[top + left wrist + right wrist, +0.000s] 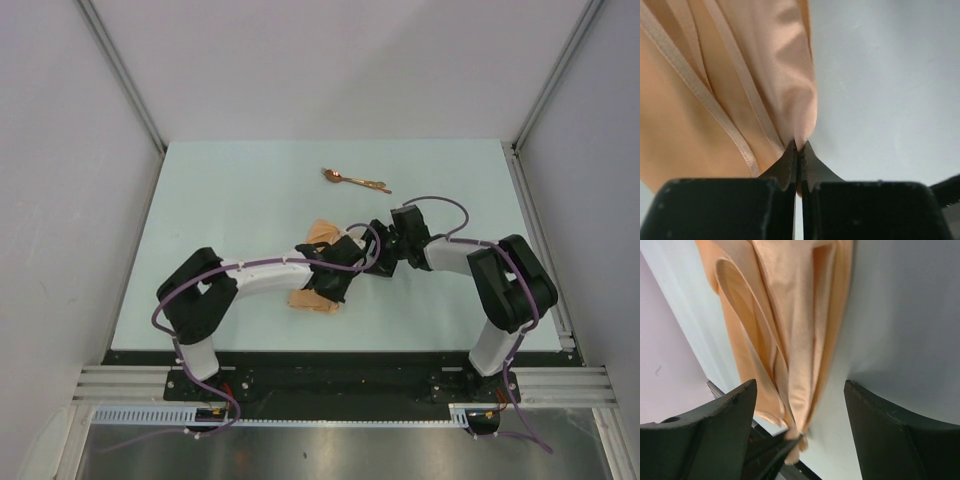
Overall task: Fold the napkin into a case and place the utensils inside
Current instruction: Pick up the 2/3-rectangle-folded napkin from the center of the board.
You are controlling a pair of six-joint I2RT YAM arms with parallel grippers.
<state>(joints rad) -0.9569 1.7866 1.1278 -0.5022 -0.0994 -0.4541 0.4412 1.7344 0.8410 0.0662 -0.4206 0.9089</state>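
Note:
The peach-orange napkin (322, 231) lies bunched at mid-table, mostly under the two wrists. My left gripper (798, 148) is shut on a gathered edge of the napkin (735, 75), and the cloth stretches away from its tips in hemmed folds. My right gripper (800, 383) stands open facing it, its fingers (732, 412) wide on either side of the pulled-up napkin (790, 315) without touching it. The left arm's dark fingertips (772, 452) show below, pinching the cloth's end. The copper-gold utensils (356, 181) lie together further back on the table, apart from both grippers.
The pale green table (220, 200) is walled in by grey panels at the left, the back and the right. Both arms meet at the middle, with their purple cables (445, 205) looping above the wrists. A black rail (330, 355) runs along the near edge.

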